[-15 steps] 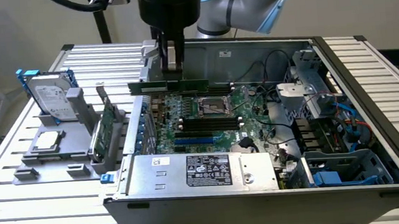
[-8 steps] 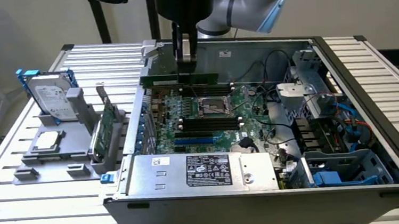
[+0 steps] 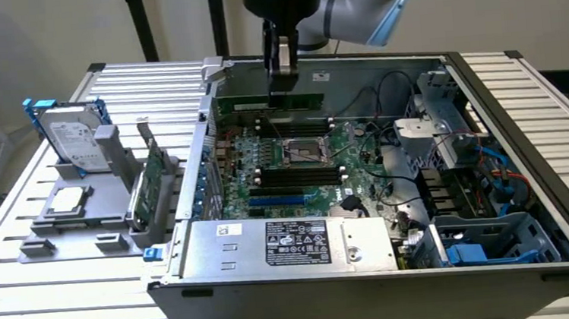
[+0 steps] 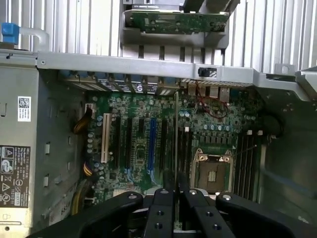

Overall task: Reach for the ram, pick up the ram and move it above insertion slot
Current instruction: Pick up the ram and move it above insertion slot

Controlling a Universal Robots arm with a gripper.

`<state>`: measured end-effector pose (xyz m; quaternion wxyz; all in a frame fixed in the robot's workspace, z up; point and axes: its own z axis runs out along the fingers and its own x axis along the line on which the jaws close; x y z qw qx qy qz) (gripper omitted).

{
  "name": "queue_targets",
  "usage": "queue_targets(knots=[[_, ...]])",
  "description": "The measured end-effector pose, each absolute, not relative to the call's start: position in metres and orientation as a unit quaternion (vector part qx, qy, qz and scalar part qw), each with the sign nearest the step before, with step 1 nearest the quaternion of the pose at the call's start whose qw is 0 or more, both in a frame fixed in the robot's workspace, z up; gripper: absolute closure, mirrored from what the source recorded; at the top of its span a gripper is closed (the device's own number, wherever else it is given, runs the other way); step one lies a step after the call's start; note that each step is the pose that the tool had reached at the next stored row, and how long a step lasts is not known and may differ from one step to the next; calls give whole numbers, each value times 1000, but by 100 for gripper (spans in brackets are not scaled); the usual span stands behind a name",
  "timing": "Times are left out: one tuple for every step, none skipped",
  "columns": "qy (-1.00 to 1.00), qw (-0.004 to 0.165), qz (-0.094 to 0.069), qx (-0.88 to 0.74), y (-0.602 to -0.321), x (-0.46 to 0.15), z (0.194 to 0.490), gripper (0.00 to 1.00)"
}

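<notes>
- So the ram, a long thin green circuit-board stick with a row of small dark chips, is up in the air over the back half of the open computer case, held level and lengthwise across the exterior view. In the wrist view you see it edge-on as a thin line running out over the motherboard.
- The black gripper has its two flat fingers pinched together on the ram's top edge; in the wrist view the fingers sit tight on either side of the stick.
- Right under it is the green motherboard, busy texture, with black memory slots, a square metal CPU socket and a blue slot near the front.
- The arm is grey, rounded and glossy, coming in from the exterior view's upper right and hanging the gripper straight down.
- The case is dark grey sheet metal, with a silver power supply box with a label at the front and a tangle of black cables on the exterior view's right.
- Off to the exterior view's left, a grey plastic holder stands a silver hard drive upright, and a broader green expansion card sits on edge beside it.
- Everything rests on a ribbed aluminium table.
</notes>
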<state>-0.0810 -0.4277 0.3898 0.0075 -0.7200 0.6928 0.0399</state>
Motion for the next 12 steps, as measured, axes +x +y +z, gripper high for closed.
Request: queue_targets(knots=[[693,7,40,-720,-425,-79,390,86],[693,8,40,-720,-422,-76,390,86],[693,8,40,-720,-420,-74,390,86],[693,8,40,-720,-417,-71,389,86],[693,8,40,-720,-414,-69,389,86],[693,7,40,-720,-412,-66,389,86],[693,8,40,-720,-409,-64,389,86],[693,8,40,-720,-407,-61,389,86],[693,7,40,-720,-406,-59,389,86],[693,8,40,-720,-404,-56,389,86],[693,7,40,-720,-402,-54,388,86],[693,8,40,-720,-401,-52,388,86]])
